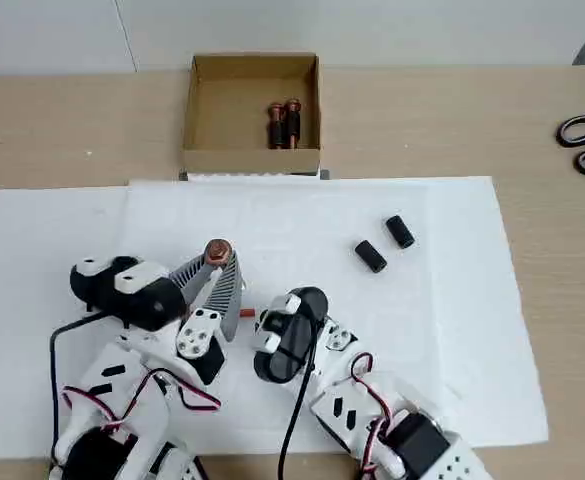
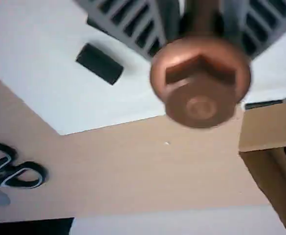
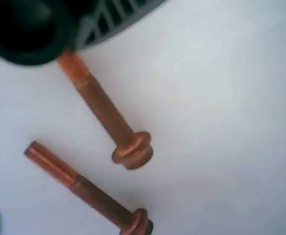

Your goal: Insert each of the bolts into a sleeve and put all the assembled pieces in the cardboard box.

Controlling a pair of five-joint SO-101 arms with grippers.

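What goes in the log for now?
left hand: holds bolt | box: two finished pieces | paper: two sleeves, two bolts

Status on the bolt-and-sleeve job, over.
Left gripper shut on copper flanged bolt. Right arm over two loose copper bolts on white paper. Two black cylindrical sleeves lie free. Nothing in the way.

You have bright, even light from overhead across the table. The white paper reads bright without harsh glare, and the sleeves throw only short, soft shadows. In your left wrist view the bolt sits close to the lens and blurs, with a dull sheen on its head. In your right wrist view the two bolts look soft, with faint shadows alongside them.
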